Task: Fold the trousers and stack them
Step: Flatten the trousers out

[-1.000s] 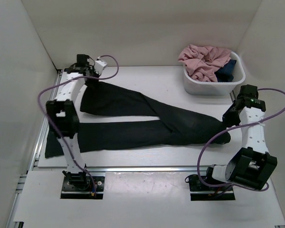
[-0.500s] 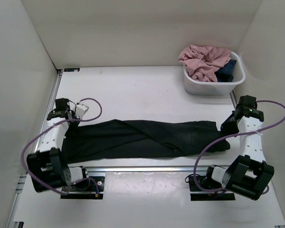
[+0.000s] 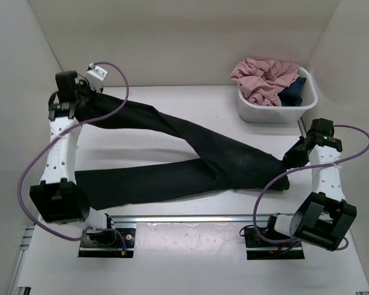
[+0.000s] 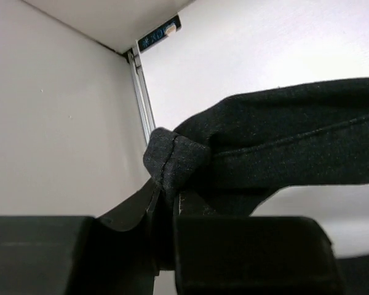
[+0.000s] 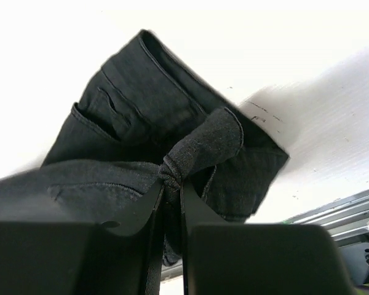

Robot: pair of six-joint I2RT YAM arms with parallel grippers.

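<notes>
a: start on the left. what is the left pincer (image 4: pixel 166 195) doing?

b: it is clamped on a bunched hem of the trousers (image 3: pixel 234 163). the wrist view shows the black cloth pinched between its jaws. it holds the end of the far leg (image 3: pixel 154 120) up near the far-left corner of the worktop (image 3: pixel 184 104).

a: and the other leg?

b: the near leg (image 3: pixel 141 181) lies flat along the near edge, so the two legs spread in a v that meets at the seat, right of centre.

a: then the right side.

b: the right pincer (image 5: pixel 171 184) is closed on a knot of fabric at the waist. the waistband and a pocket show just beyond its jaws. the waist sits at the right of the worktop, in front of the white tub (image 3: pixel 307 101). that tub holds a pink garment (image 3: pixel 264 77) and a dark blue garment (image 3: pixel 293 92), well apart from the trousers.

a: so how far along would you say?

b: early, i'd judge. both ends are gripped and the cloth is drawn out long, but no fold has been made. the legs are not laid one on the other. i see no stack anywhere. the leg-on-leg fold, the folds along the length and the stacking all look left to do.
</notes>
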